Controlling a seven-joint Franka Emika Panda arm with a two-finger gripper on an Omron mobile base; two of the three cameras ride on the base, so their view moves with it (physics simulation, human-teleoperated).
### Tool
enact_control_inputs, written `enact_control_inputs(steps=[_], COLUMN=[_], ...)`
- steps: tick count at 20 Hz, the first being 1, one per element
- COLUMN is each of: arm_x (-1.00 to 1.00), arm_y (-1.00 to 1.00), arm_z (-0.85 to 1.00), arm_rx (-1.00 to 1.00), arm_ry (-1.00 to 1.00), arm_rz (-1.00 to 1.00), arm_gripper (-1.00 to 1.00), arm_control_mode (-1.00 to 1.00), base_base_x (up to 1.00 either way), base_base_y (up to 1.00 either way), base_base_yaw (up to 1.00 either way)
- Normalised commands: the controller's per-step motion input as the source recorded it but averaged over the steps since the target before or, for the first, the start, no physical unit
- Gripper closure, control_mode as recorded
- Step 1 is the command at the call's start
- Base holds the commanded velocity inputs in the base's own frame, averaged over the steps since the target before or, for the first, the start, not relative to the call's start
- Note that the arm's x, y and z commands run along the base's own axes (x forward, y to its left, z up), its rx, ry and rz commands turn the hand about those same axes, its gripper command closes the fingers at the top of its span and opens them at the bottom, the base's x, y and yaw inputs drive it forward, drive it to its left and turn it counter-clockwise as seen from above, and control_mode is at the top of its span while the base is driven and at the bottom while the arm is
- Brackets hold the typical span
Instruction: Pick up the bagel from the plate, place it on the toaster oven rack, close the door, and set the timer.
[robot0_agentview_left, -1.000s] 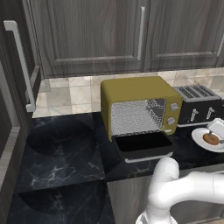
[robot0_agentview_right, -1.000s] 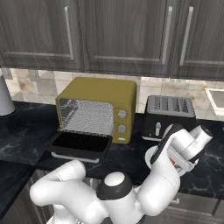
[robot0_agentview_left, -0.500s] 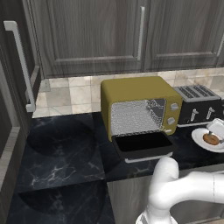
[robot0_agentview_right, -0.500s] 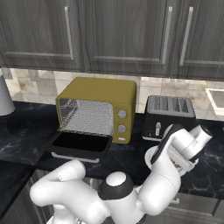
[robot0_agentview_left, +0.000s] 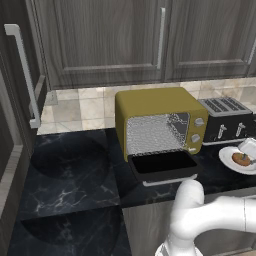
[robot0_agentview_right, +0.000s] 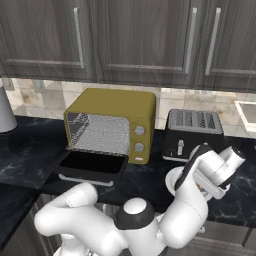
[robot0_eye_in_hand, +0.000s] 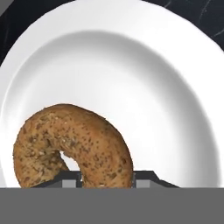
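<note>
The bagel (robot0_eye_in_hand: 100, 144) lies on the white plate (robot0_eye_in_hand: 131, 65), toward its near rim. My gripper (robot0_eye_in_hand: 107, 177) is down on it, one fingertip in the bagel's hole and the other at its outer edge, shut on that side of the ring. From the left base view the bagel (robot0_agentview_left: 241, 159) and plate (robot0_agentview_left: 227, 155) sit at the counter's right, under my hand. The mustard toaster oven (robot0_agentview_left: 155, 107) stands left of them with its door (robot0_agentview_left: 162, 166) folded down and the mesh rack (robot0_agentview_left: 152, 134) showing inside. The right base view shows the oven (robot0_agentview_right: 112, 107), its open door (robot0_agentview_right: 92, 164) and a part of the plate (robot0_agentview_right: 172, 181) beside my arm.
A black slot toaster (robot0_agentview_left: 227, 117) stands right of the oven, close behind the plate and my hand. Dark wood cabinets hang above the black marble counter (robot0_agentview_left: 75, 170). A pale cylinder (robot0_agentview_right: 5, 112) stands at the far left of the counter.
The fingers have closed in onto the bagel. In both base views the arm has shifted slightly, while the plate and oven stand as before.
</note>
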Motion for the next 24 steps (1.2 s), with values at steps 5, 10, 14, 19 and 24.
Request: enact_control_inputs(steps=[5,10,14,19,24], arm_x=[-0.05,-0.37,-0.62,-0.45,-0.33], arm_y=[0.0,0.01,0.17,0.56,0.95], arm_z=[-0.51,-0.2,0.92,0.87,0.55], arm_rx=[0.0,0.0,0.0,0.0,0.0], arm_ry=[0.0,-0.04,-0.23,-0.2,-0.13], arm_rz=[0.0,0.0,0.0,0.0,0.0], arm_gripper=[1.0,1.0,1.0,1.0,1.0], arm_control_mode=[-1.0,-1.0,-1.0,-1.0,-1.0], base_base_x=[0.0,0.0,0.0,0.0,0.0], base_base_y=[0.0,0.0,0.0,0.0,0.0], base_base_yaw=[0.0,0.0,0.0,0.0,0.0])
